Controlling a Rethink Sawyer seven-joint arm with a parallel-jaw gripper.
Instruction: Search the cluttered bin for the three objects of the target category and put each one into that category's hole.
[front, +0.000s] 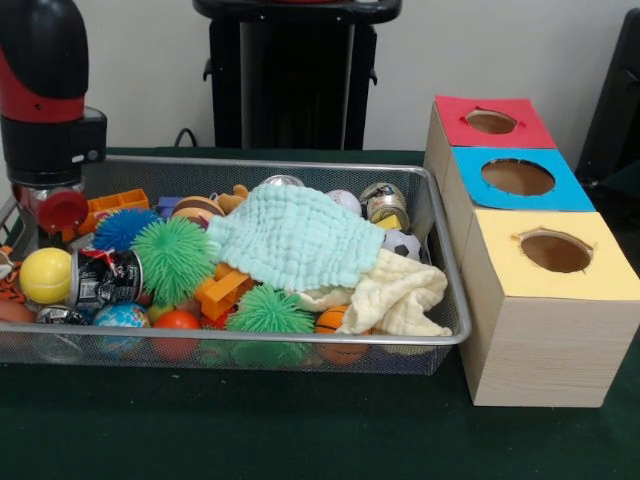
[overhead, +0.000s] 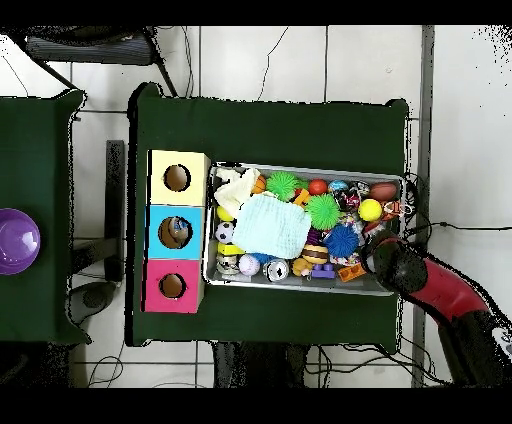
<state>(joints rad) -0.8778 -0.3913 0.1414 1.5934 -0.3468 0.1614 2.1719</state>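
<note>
The bin (front: 440, 215) sits on the green table (front: 300, 430), packed with toys, just beside a row of three boxes: red box (front: 492, 122), blue box (front: 518, 178), yellow box (front: 556, 252), each with a round hole on top. The arm (front: 45, 90) hangs over the bin's end farthest from the boxes; the gripper's state cannot be told, since only the arm's black body and a red knob show in the front view and the overhead view shows just the arm's bulk over the bin's corner, so nothing shows it holding anything. A mint cloth (front: 295, 235) and a cream cloth (front: 400, 295) cover the bin's middle and the box-side end. Likely trouble: a grasp through or near the cloths could snag fabric and drag neighbours out; the spiky green ball (front: 172, 258) and blue spiky ball (front: 122, 228) are soft and may deform or slip; the yellow ball (front: 45, 275) and orange ball (front: 177, 322) may roll off when nudged; the crowding leaves little room to come down between items. The mesh wall could catch the tool at the rim. Hidden: whatever lies under the cloths, the target category itself, the lower layers of toys, and the small items at the far wall, which are hard to make out.
</note>
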